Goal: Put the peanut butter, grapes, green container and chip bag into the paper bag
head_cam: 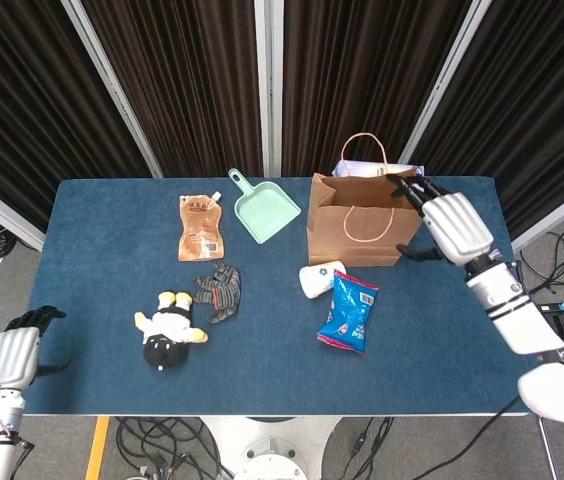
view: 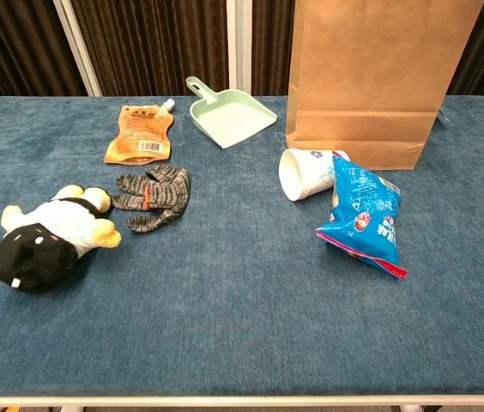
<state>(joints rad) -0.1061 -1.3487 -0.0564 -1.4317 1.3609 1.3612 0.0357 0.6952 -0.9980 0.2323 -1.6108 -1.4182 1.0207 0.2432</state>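
Paper bag [head_cam: 355, 222] upright at the table's [head_cam: 112, 300] far right. Chip bag [head_cam: 348, 311] flat just in front of it, touching a tipped white cup [head_cam: 318, 280]. Right hand [head_cam: 455, 226] just beside the bag's right edge, fingers spread, empty. Left hand [head_cam: 14, 354] off the table's left corner, fingers curled in, holding nothing.
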